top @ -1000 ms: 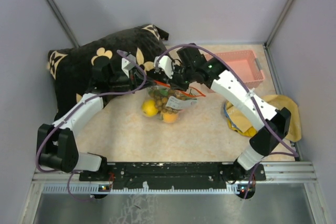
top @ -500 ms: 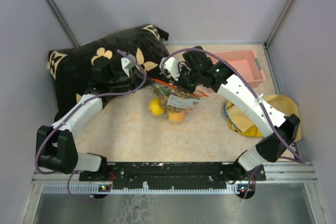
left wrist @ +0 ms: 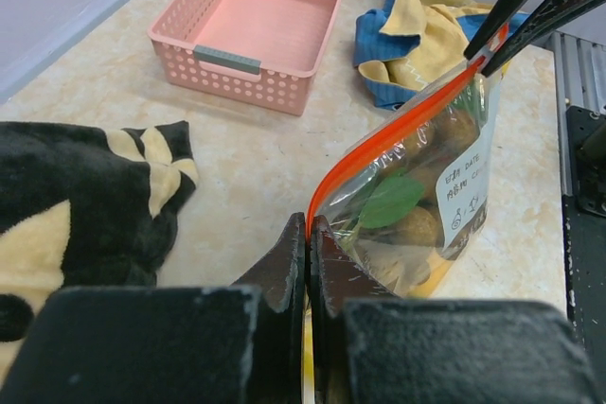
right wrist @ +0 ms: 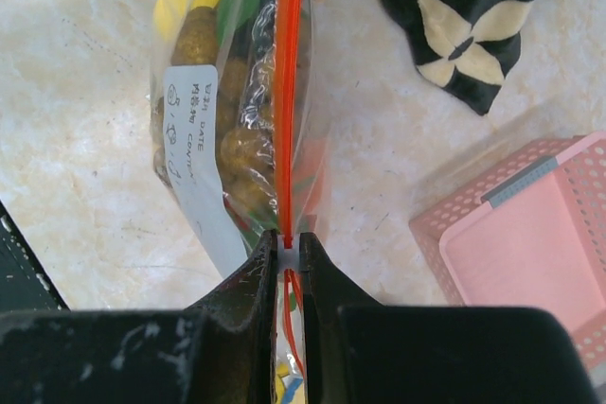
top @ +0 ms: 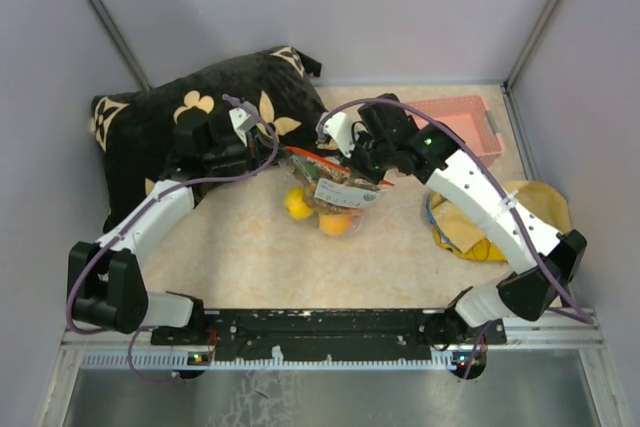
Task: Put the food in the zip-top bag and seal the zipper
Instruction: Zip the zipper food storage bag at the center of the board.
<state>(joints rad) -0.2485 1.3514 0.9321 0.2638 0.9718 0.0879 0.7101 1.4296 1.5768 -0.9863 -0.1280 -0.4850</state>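
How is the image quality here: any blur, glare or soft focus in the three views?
Top external: evenly lit and sharp, soft shadows under the arms. Left wrist: the left claw at the near edge is blurred; the zip-top bag and pink basket are clear. Right wrist: the right claw is soft; small glints show on the bag's crinkled plastic beside the zipper.

Glossy crinkled clear plastic zip-top bag (left wrist: 417,191), perforated plastic basket (left wrist: 251,26), plush black cushion (top: 190,122)
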